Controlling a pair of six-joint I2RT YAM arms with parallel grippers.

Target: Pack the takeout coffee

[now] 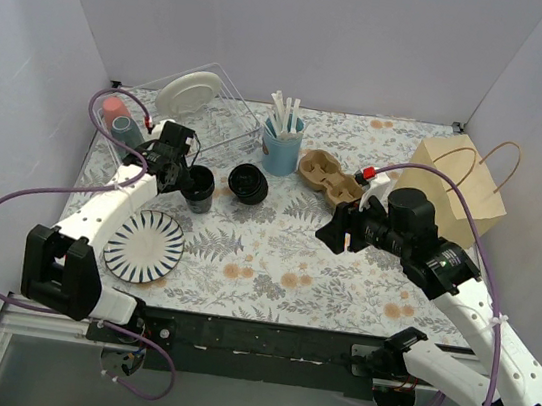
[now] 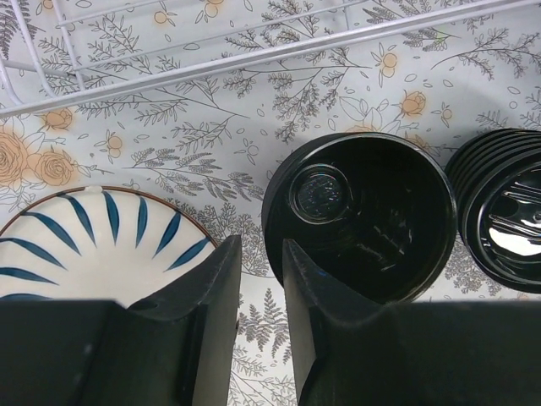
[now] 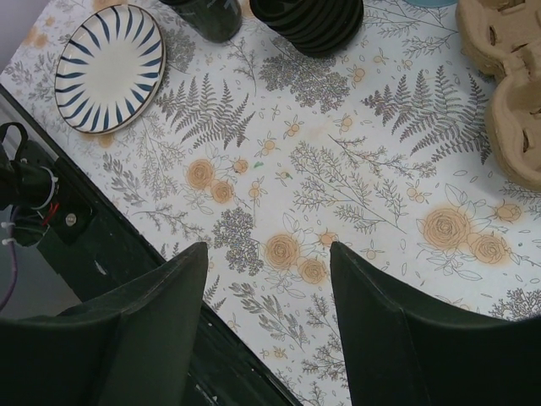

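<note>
Over the flowered table [image 1: 272, 264] between pale walls [image 1: 306, 26], the right gripper [image 3: 266, 254] is hanging spread. The left gripper [image 2: 262, 249] is hovering at the takeout coffee [image 2: 372, 211]; its grip I cannot tell.

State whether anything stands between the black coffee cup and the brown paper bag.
Yes. Along the table from the black coffee cup to the brown paper bag lie the stack of black lids, the cardboard cup carrier and the right arm. A raised carry would probably clear them.
</note>
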